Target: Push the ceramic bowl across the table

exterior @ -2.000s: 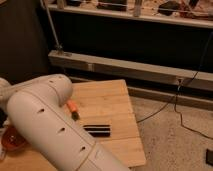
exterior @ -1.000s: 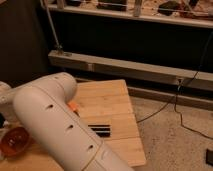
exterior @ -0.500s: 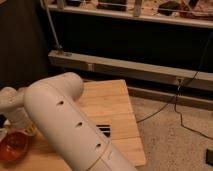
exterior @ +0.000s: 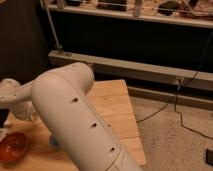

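1. The ceramic bowl [exterior: 13, 147] was shown upright on the table [exterior: 112, 107]. It lay at the near left corner of the planks, close to the left border of the view.
2. The gripper [exterior: 15, 124] was seen at the end of the arm [exterior: 75, 117], raised over the left side of the table and just beyond the bowl's far rim. Its jaws were closed fully, and nothing was seen to be held between them.
3. Contact between gripper and rim could not be told, since the wrist and the bulk of the arm were laid across that part of the scene.
4. The approach was judged to be done, because the closed gripper was up off the table just beyond the bowl, having served as a pusher and not as a grasper.
5. The push itself was judged to be already partly done, since the bowl had been moved some way towards the near side.
6. A wide stretch of bare honey-coloured planks was seen to the right and towards the far side.
7. The near edge lay close to the bowl, so a push along the table, not towards that edge, was thought to be called for.
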`<state>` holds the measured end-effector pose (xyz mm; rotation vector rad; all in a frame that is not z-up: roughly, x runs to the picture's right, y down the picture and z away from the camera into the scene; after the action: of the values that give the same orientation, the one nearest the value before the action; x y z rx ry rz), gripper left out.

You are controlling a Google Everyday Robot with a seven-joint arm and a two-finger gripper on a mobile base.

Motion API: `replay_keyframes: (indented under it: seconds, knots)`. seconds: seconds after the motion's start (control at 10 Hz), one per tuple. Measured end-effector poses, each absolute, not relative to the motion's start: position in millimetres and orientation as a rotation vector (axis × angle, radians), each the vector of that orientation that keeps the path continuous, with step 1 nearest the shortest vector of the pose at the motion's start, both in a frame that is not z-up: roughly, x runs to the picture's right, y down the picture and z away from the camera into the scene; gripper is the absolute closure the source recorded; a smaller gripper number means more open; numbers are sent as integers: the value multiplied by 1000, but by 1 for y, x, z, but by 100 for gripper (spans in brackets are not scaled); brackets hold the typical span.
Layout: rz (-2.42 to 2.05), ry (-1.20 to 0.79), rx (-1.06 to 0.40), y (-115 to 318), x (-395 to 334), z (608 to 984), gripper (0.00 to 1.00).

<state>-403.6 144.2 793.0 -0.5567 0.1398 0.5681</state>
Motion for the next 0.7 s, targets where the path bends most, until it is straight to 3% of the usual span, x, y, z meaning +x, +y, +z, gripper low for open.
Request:
replay_keyframes:
  seconds: [0.7]
  knots:
    - [520, 70, -576, 158, -448, 779, 100]
